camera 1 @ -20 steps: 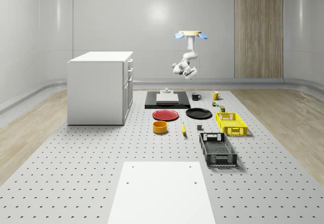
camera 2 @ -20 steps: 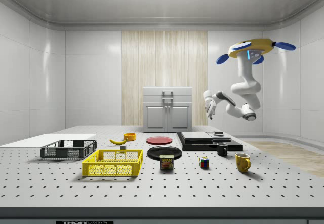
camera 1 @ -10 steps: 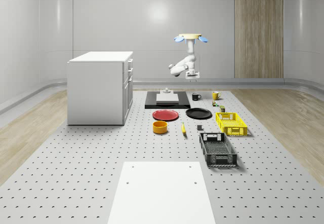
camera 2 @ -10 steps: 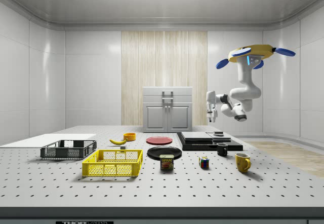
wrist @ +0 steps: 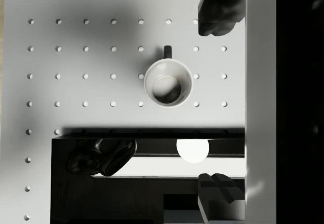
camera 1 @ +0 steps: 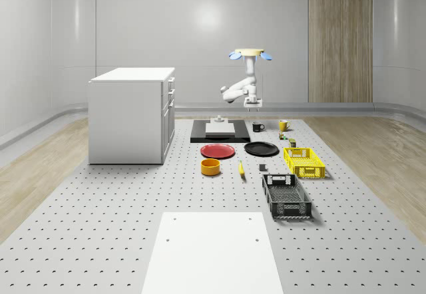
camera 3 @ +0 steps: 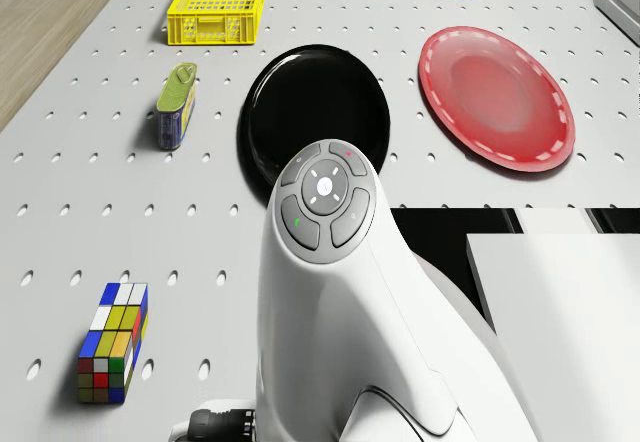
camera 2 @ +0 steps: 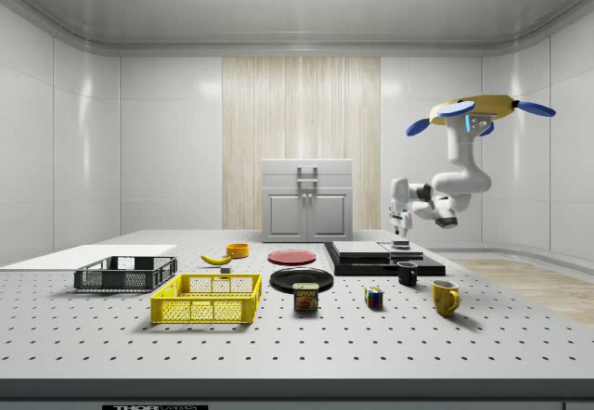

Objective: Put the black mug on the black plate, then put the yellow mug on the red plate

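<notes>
Your drone (camera 2: 478,108) hovers over the worktop's (camera 1: 100,241) far end, arm folded, pincer (camera 2: 403,235) pointing straight down with its fingers (wrist: 217,11) spread, above the black mug (wrist: 168,83). That mug stands upright beside the black slab (camera 2: 376,257), pale inside, handle facing the yellow mug (camera 2: 445,297).

black mug (wrist: 168,83) upright on the pegboard table (wrist: 86,62), below the hand's fingers (wrist: 218,11)
</notes>
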Motion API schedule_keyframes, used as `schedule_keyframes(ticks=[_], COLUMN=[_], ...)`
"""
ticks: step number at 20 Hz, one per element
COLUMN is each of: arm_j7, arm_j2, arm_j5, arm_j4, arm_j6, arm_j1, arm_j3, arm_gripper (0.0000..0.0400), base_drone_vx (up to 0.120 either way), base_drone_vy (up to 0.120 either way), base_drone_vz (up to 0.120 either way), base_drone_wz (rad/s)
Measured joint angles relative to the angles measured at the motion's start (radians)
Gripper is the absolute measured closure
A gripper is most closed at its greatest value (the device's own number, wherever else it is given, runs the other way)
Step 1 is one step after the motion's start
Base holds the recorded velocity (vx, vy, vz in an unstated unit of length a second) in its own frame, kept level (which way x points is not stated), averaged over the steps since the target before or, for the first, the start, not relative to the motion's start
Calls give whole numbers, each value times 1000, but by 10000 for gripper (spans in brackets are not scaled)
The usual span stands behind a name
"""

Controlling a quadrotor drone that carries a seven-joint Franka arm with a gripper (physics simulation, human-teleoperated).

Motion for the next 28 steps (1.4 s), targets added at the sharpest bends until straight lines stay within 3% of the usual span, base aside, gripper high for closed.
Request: schedule_keyframes(ticks=[18, 28], arm_j7=[38, 34], arm_j2=[-95, -162], arm_j5=[46, -14], arm_j4=[6, 24], arm_j6=[78, 168], arm_j1=[-43, -43], arm_j3=[35, -43], arm_gripper=[0, 0], base_drone_vx=[-16, 0], base_drone_vy=[0, 0], base_drone_vz=[-118, 0], base_drone_wz=[0, 0])
